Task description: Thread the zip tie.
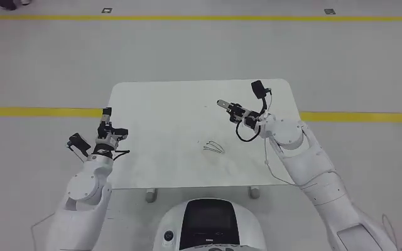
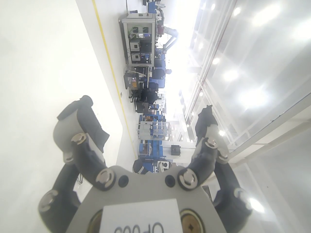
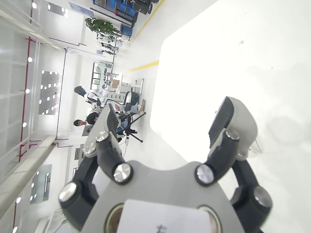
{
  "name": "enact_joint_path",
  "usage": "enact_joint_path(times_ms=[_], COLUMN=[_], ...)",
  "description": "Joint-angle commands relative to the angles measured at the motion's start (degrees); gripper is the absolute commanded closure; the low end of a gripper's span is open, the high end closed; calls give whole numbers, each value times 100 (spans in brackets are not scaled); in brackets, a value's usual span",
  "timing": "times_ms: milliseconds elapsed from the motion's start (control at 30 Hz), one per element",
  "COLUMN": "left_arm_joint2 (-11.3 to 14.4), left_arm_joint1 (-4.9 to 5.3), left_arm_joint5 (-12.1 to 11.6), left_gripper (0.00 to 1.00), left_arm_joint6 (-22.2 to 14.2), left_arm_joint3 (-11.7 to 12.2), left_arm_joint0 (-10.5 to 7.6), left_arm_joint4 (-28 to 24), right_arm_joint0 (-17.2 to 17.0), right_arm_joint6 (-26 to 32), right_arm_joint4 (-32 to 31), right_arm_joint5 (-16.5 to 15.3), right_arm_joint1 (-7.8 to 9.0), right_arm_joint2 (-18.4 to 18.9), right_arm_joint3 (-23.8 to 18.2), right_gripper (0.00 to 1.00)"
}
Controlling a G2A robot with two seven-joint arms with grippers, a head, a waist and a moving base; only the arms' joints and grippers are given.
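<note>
Zip ties (image 1: 213, 147) lie on the desk (image 1: 163, 113), near its middle, a little toward the front. My left fingers (image 2: 82, 122) gape empty at the left edge, and my right fingers (image 3: 222, 117) gape empty toward the far right corner.

Table (image 1: 163, 125) plain white. Zip ties (image 1: 214, 147) dark grey. My L gripper (image 2: 145, 104) & R gripper (image 3: 167, 103): black w/ silver-grey metal; R pads (image 3: 222, 120) ribbed black. Floor (image 1: 188, 56) pale grey, yellow stripes (image 1: 188, 17).

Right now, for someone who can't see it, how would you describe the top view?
Thin zip ties lie loose near the middle of a white table, touched by neither arm. The robot's right pincer hangs above the table beyond them; its left pincer is at the table's left edge.
</note>
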Motion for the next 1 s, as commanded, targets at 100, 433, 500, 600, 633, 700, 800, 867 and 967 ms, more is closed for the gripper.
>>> enact_joint_path(times_ms=[100, 433, 500, 600, 633, 700, 800, 867, 967], left_arm_joint2=[0, 0, 0, 0, 0, 0, 0, 0, 0], left_arm_joint1=[0, 0, 0, 0, 0, 0, 0, 0, 0], left_arm_joint5=[0, 0, 0, 0, 0, 0, 0, 0, 0], left_gripper=[0, 0, 0, 0, 0, 0, 0, 0, 0], left_arm_joint6=[0, 0, 0, 0, 0, 0, 0, 0, 0], left_arm_joint3=[0, 0, 0, 0, 0, 0, 0, 0, 0], left_arm_joint0=[0, 0, 0, 0, 0, 0, 0, 0, 0], left_arm_joint4=[0, 0, 0, 0, 0, 0, 0, 0, 0], right_arm_joint0=[-4, 1035, 1360, 1770, 1850, 1850, 1850, 1850, 1850], right_arm_joint6=[-2, 1365, 1691, 2119, 2131, 2131, 2131, 2131, 2131], right_arm_joint4=[-2, -385, -439, -393, -306, -306, -306, -306, -306], right_arm_joint5=[3, -523, -645, -878, -965, -965, -965, -965, -965], right_arm_joint1=[1, -46, -91, -197, -232, -232, -232, -232, -232], right_arm_joint2=[5, -376, -558, -909, -976, -976, -976, -976, -976], right_arm_joint3=[-5, 670, 967, 1429, 1568, 1568, 1568, 1568, 1568], right_gripper=[0, 0, 0, 0, 0, 0, 0, 0, 0])
